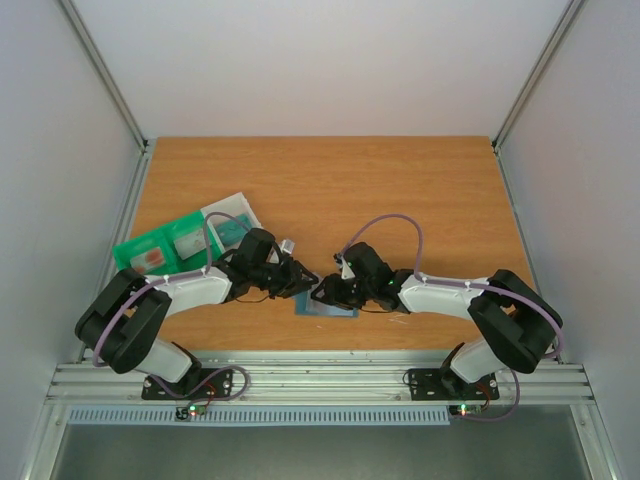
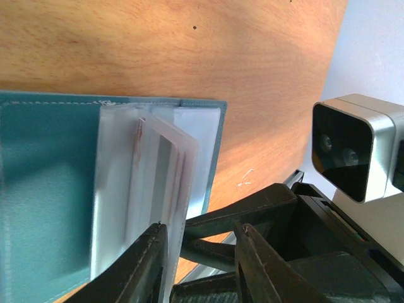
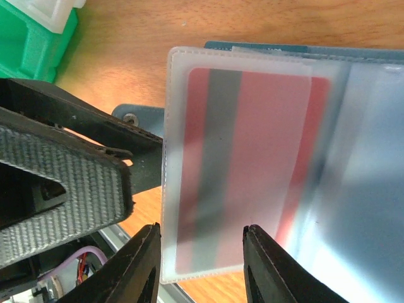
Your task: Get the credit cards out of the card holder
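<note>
Blue card holder [image 2: 44,189] x1, pink card [image 3: 259,126] x1 — sleeved

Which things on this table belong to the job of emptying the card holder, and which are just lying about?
For the job:
card holder
reddish-pink card, not yet out

Lying about:
green tray
clear whitish tray

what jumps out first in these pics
The left arm and right arm meet over the open slate-blue card holder near the front edge of the table. Up close, a reddish-pink card with a grey stripe shows through a clear sleeve. A green tray sits far left.
</note>
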